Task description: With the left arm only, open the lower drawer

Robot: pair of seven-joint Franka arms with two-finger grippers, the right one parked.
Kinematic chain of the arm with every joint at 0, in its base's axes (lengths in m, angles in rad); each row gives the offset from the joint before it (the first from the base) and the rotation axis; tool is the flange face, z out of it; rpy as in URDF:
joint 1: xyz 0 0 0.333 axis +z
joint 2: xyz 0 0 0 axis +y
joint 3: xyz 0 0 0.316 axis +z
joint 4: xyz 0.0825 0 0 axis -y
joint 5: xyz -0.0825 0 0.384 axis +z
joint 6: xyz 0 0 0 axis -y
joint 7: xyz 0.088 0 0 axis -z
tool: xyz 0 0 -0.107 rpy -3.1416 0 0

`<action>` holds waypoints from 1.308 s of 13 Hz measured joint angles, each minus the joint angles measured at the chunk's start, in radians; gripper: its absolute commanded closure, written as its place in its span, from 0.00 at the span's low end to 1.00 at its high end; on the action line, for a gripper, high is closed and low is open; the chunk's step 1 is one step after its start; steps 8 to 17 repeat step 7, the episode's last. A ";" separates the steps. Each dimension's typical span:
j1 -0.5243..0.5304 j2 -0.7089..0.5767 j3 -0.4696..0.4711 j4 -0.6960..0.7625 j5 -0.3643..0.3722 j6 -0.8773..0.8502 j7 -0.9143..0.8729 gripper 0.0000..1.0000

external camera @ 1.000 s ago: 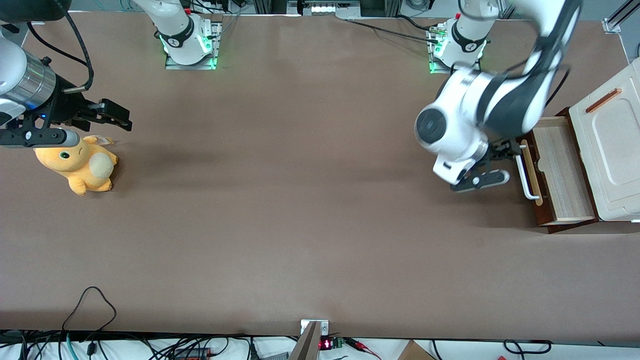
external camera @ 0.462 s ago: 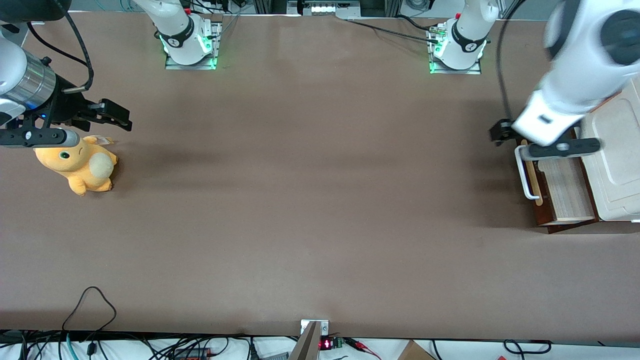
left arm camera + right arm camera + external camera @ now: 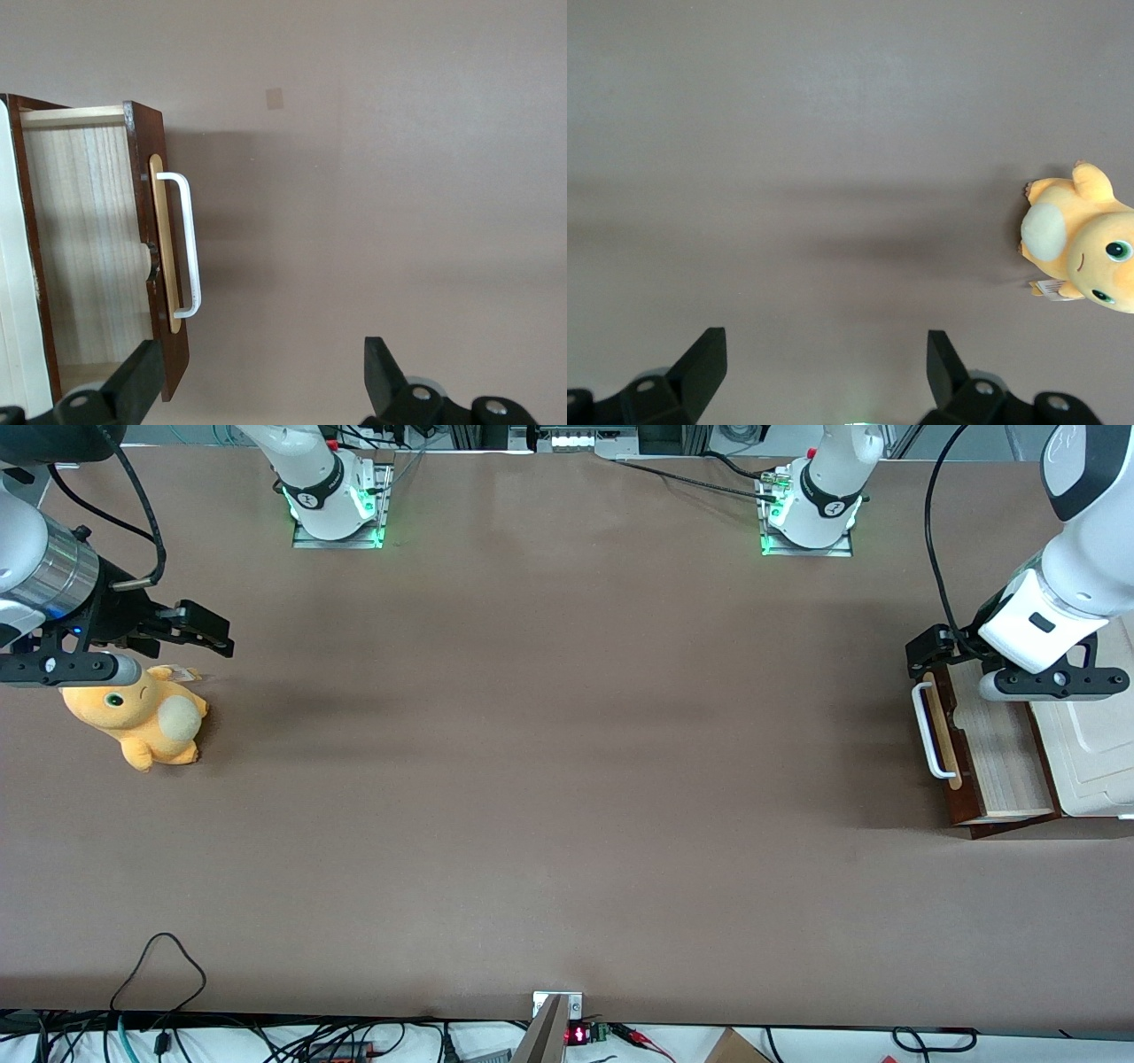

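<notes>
Here the scene is read across the front view from the parked arm's end of the table [image 3: 549,779] to the working arm's end. An orange plush toy [image 3: 142,722] lies on the brown tabletop at the parked arm's end. The middle of the table carries nothing but shadow bands.

At the working arm's end, the lower drawer [image 3: 988,748] stands pulled out of its cabinet [image 3: 1094,753], its pale wood interior exposed. Its dark reddish-brown front carries a white bar handle [image 3: 923,731] mounted on a tan strip [image 3: 944,735]. The cabinet's cream-white top panel lies directly beside the open drawer, partly covered by the arm.

The left arm [image 3: 1072,540] reaches in from above, a black cable [image 3: 932,531] looping beside it. The gripper [image 3: 930,657] hangs over the drawer front's end that is farther from the front camera, raised clear of the handle and holding nothing; how high it sits is hard to judge from this angle.

In the left wrist view, the gripper [image 3: 262,376] has its two black fingers [image 3: 381,376] spread wide, with bare tabletop and the drawer front's corner between them. The drawer [image 3: 84,257] and its handle [image 3: 188,248] appear below the camera, apart from both fingertips.
</notes>
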 measured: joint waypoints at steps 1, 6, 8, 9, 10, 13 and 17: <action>0.000 0.000 0.000 0.004 0.000 0.000 0.000 0.00; 0.000 0.000 0.000 0.014 0.000 0.000 0.000 0.00; 0.000 0.000 0.000 0.014 0.000 0.000 0.000 0.00; 0.000 0.000 0.000 0.014 0.000 0.000 0.000 0.00; 0.000 0.000 0.000 0.014 0.000 0.000 0.000 0.00; 0.000 0.000 0.000 0.014 0.000 0.000 0.000 0.00; 0.000 0.000 0.000 0.014 0.000 0.000 0.000 0.00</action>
